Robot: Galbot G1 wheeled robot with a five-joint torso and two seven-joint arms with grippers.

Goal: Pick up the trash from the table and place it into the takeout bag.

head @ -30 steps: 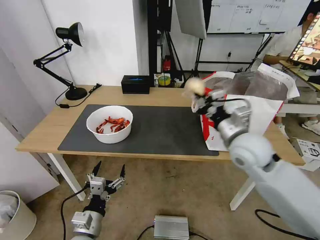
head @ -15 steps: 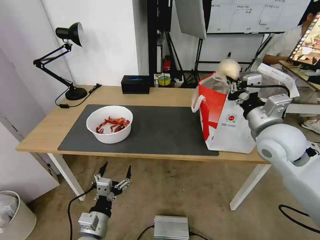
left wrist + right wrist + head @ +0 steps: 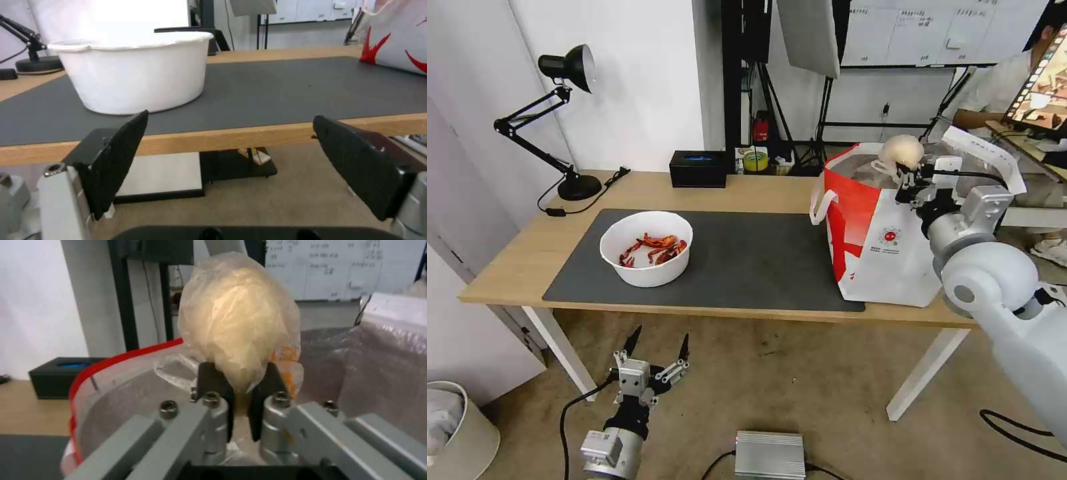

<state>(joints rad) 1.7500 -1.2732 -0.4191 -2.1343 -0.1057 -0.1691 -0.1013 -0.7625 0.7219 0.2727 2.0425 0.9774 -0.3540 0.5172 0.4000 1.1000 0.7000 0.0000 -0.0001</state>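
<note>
1. The right pincer (image 3: 908,175) is raised over the open mouth of the takeout bag (image 3: 880,247), its fingers (image 3: 213,380) clamped tight on the bottom of the tan wrapped ball (image 3: 900,152).
2. The ball sticks up above the pincer, its clear wrap (image 3: 238,323) bunched where the fingers pinch it; the bag's silver foil lining (image 3: 382,353) lies right behind and below it.
3. The bag stands upright on the worktop (image 3: 747,190), below the right pincer, its near corner on the dark grey mat (image 3: 747,260).
4. The white bowl of red crayfish shells (image 3: 646,248) sits on the mat well off to the left of the right pincer.
5. The left pincer (image 3: 655,347) hangs low in front of the worktop's near edge, below the bowl, fingers (image 3: 120,156) spread wide apart and holding nothing.
6. From the left wrist, the bowl (image 3: 133,73) stands just beyond that pincer and higher, with the bag's red-and-white side (image 3: 396,40) farther off.
</note>
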